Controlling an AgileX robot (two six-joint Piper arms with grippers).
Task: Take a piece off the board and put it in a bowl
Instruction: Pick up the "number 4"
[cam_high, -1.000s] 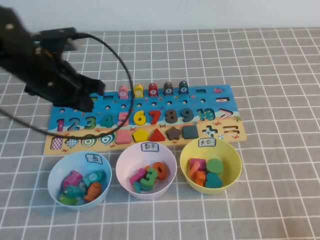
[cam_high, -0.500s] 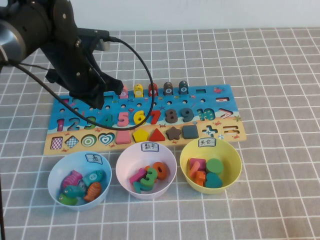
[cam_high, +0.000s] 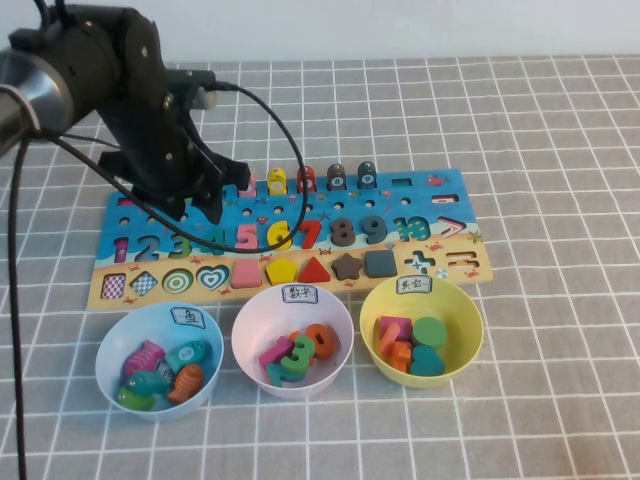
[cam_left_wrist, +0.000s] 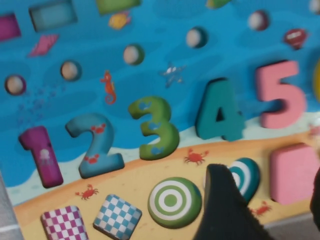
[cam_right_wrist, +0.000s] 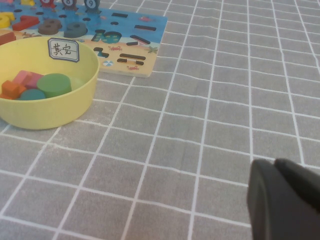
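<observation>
Our left gripper (cam_high: 205, 205) has swung in over the board (cam_high: 420, 190), jaws spread above the piece (cam_left_wrist: 219, 111), seated between green 3 and pink 5. The wrist view alone shows it. The right gripper (cam_right_wrist: 282, 197), past the board's end, seems closed; the bowl (cam_high: 250, 322) carries a handwritten label, 其它 ("other").

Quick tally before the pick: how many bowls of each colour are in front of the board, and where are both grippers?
Light blue bowl: 1
Pale pink bowl: 1
Yellow bowl: 1
Total: 3
Left gripper, jaws open, hovers over the board near the teal 4. Right gripper, jaws shut, sits over the grid cloth off the board.
</observation>
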